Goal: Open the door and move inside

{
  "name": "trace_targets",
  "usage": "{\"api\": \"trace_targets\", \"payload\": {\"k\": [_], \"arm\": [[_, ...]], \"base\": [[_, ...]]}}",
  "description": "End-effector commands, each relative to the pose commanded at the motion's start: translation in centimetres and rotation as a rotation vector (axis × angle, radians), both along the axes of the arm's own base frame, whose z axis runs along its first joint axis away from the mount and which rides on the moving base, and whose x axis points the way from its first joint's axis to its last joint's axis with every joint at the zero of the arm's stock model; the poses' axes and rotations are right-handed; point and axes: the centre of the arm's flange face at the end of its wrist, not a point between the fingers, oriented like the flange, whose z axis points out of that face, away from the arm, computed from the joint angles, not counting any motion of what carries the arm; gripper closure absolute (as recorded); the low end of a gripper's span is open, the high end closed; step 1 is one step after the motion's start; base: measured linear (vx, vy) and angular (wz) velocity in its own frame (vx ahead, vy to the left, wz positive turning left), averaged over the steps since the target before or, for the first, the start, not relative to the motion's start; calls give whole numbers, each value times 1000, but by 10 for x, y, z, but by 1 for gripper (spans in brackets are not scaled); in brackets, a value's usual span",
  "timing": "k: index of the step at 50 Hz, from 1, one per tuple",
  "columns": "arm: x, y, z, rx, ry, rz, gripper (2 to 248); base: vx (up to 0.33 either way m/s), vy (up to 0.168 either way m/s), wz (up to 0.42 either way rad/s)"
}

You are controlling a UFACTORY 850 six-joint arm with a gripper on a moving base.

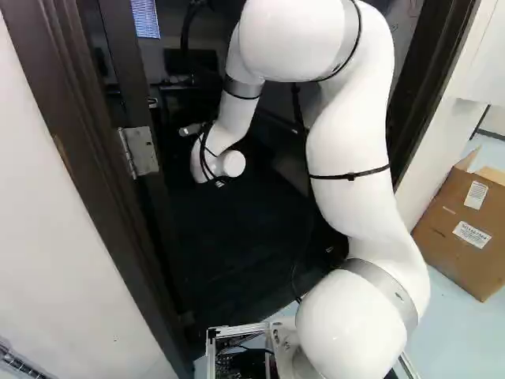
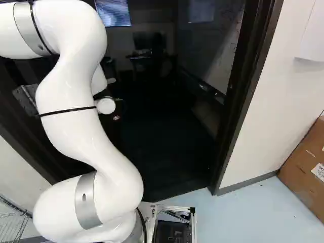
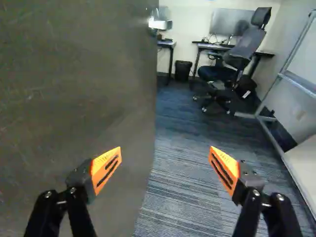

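The door (image 3: pixel 74 89) stands open into the room, a dark, grey-brown slab — faintly scuffed, with a bright metal handle (image 3: pixel 160 23) near its edge — ahead of one finger of the gripper (image 3: pixel 166 157), whose fingers are spread wide.

Arm (image 1: pixel 347 134) white, straps (image 1: pixel 351 176) black; pads (image 3: pixel 102 166) orange; door (image 3: pixel 74 98) grey-brown; carpet (image 3: pixel 180 202) blue-grey, striped; box (image 1: pixel 454 257) brown.

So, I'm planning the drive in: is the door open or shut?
Open: past the edge of the door, the wrist view shows carpet and an office chair.
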Motion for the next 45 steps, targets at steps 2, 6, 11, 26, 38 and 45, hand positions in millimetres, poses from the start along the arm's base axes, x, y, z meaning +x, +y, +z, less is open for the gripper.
{"api": "trace_targets", "payload": {"k": [2, 6, 11, 26, 38, 45], "arm": [[0, -3, 0, 0, 1, -6, 3], [1, -10, 0, -1, 2, -16, 3], [1, -18, 1, -2, 4, -30, 3], [1, -42, 2, -4, 10, -70, 3], [-1, -61, 3, -6, 15, -102, 3], [-2, -73, 4, -7, 18, -121, 3]], "base": [[0, 0, 0], [0, 0, 0], [0, 0, 0], [0, 0, 0], [0, 0, 0], [0, 0, 0]]}}
